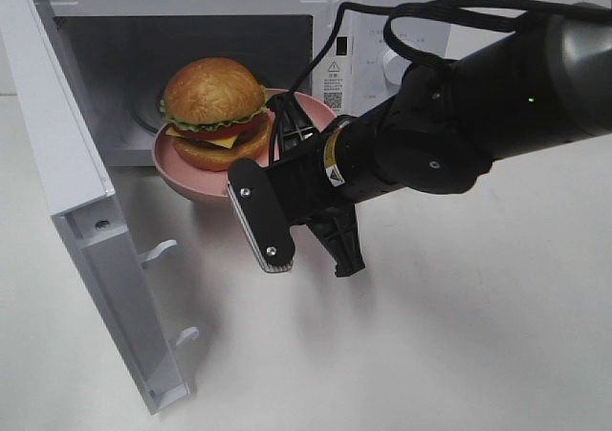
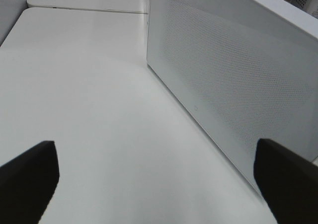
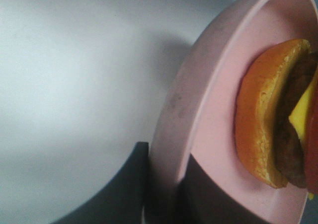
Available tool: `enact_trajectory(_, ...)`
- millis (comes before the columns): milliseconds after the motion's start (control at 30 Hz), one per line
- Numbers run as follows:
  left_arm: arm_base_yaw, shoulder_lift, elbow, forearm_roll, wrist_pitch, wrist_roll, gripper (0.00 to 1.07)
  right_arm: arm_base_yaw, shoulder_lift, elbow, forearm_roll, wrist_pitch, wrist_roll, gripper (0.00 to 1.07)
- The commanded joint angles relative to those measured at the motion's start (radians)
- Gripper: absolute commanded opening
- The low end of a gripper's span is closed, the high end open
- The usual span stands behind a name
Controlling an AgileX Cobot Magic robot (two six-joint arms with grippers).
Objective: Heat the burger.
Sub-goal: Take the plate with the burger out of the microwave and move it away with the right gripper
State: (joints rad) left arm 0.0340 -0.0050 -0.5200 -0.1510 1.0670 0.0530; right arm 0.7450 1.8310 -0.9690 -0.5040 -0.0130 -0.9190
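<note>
Right gripper [image 1: 287, 130], exterior high: pinching near rim of pink plate [image 1: 186, 178]; burger [image 1: 214, 111] on it, at open microwave [image 1: 239, 10] mouth. Left wrist: left gripper [image 2: 159, 184] spread wide, empty, beside microwave's side wall. Right wrist: fingers [image 3: 149, 194] straddling plate rim. Risk: thin rim grip slipping, plate tipping, burger sliding off.

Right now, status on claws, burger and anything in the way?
Right claw shut on pink plate rim at microwave mouth. Burger upright on plate. Left claw open, idle outside the door. Door open, path clear.
</note>
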Motion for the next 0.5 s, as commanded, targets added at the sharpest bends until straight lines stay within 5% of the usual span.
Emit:
enact_trajectory(33,0.001,-0.015,0.002,0.002,0.002,-0.001,1.0,-0.001,-0.071,0.046,-0.009,-0.096,-0.004,0.0)
enact_trajectory(500,0.001,-0.015,0.002,0.002,0.002,-0.001,1.0,-0.001,-0.291,0.25,-0.005,-0.102,-0.004,0.0)
